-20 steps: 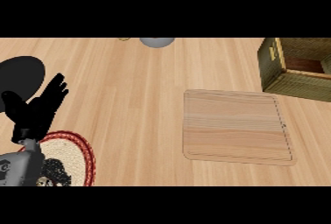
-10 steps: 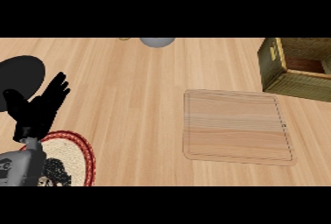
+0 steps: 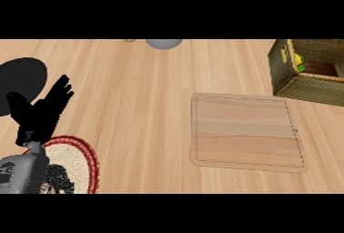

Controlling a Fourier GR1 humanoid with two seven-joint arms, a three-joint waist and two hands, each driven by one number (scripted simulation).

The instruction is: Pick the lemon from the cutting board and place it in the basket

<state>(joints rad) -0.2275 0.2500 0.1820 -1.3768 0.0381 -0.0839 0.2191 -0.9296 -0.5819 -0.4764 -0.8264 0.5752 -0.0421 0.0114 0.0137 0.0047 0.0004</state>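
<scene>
The wooden cutting board (image 3: 245, 132) lies bare at the centre right of the counter, with nothing on it. A woven olive basket (image 3: 306, 82) stands at the far right edge, partly cut off. Inside it, against the left wall, a bit of yellow with a green tip shows, which looks like the lemon (image 3: 296, 60). My left hand (image 3: 42, 113) rests at the lower left, fingers straight and pointing up, open and holding nothing. My right hand does not show in this view.
A round mat with a red rim (image 3: 75, 164) lies under my left forearm at the lower left. A dark round shape (image 3: 23, 79) sits at the left edge. A grey round object (image 3: 164, 43) is at the top centre edge.
</scene>
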